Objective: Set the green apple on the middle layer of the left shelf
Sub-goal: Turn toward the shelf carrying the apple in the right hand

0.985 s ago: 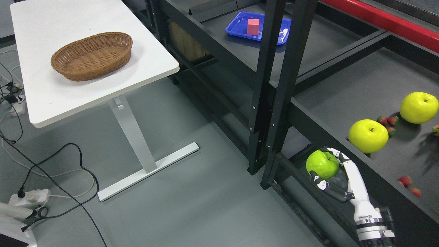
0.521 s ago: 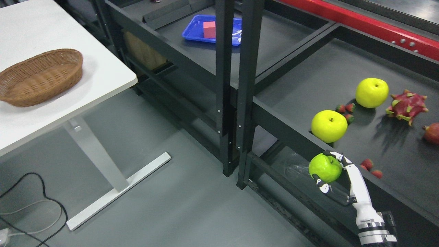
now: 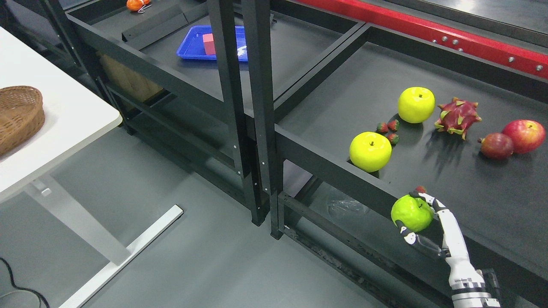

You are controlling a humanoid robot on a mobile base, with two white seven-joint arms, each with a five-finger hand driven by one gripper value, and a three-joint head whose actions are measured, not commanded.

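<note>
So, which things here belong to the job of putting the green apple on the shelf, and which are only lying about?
Belonging to the job:
- green apple, held in the right hand
- left shelf

Only lying about:
- two yellow apples
- dragon fruit
- red apple
- strawberries
- blue tray
- wicker basket

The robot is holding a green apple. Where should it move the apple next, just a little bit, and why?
Probably carry it right. The right hand grips the green apple in front of the right-hand shelf's rim, the shelf with the yellow apples. The shelf holding the blue tray sits beyond the black posts, and the apple is moving away from them.
</note>
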